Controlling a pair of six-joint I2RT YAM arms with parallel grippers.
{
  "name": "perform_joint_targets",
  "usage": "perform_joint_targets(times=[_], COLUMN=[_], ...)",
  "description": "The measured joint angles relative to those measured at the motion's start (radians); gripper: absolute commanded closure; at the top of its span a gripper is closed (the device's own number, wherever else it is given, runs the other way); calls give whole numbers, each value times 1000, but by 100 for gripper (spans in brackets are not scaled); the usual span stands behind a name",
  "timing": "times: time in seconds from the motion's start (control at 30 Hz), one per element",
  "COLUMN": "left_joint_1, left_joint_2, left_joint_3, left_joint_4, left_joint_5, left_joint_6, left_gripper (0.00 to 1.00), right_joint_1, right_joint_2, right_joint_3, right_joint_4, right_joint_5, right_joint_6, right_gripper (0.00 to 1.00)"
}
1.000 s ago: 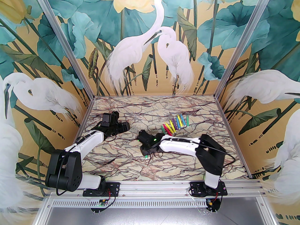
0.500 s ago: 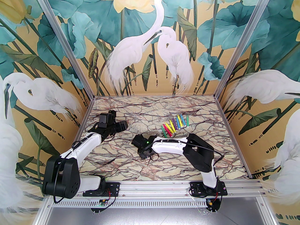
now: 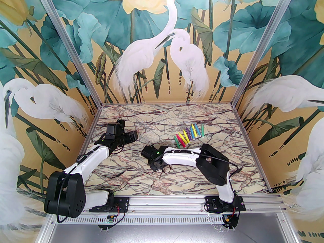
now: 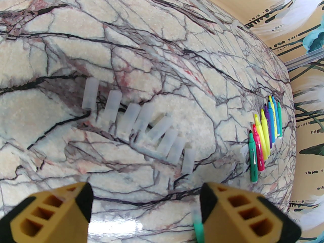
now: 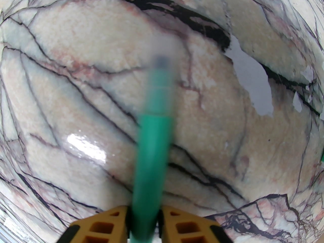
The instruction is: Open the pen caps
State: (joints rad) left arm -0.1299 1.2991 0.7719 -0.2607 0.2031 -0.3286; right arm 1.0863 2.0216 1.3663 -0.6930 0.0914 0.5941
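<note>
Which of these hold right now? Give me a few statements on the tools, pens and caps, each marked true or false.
1. The right tool is shut on a green pen. True.
2. The left tool grips a cap. False: its jaws stand open with nothing between them, above the table.
3. Several loose clear caps lie in a curving row on the table. True.
4. The row of coloured pens lies near the left arm's base. False: in the top view it lies on the far right part of the table, beyond the right arm.
</note>
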Motion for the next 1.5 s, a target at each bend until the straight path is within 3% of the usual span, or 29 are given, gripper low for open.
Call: perform_joint_targets(times=[0.17,0.5,0.93,1.5], left_joint_1=[0,0,-6,-197], left_joint_2=[-5,-2,62,253], left_joint_3=[-7,-11,-11,84], left_joint_4=[13,45,166,253], left_joint_5=[13,114,403,448], left_joint_6=[0,-1,-82,-151], left_gripper=[23,24,26,35], right_joint_1=[-14,-88,-225,-273], right_joint_2=[-4,-111,-322,-462], right_joint_3=[-1,-159,-398,-471], right_joint_4=[0,122,286,433], right_joint_5=[-26,-48,-117,-195], right_joint_6=[-22,-86,-188,-256], right_gripper=[86,90,92,93])
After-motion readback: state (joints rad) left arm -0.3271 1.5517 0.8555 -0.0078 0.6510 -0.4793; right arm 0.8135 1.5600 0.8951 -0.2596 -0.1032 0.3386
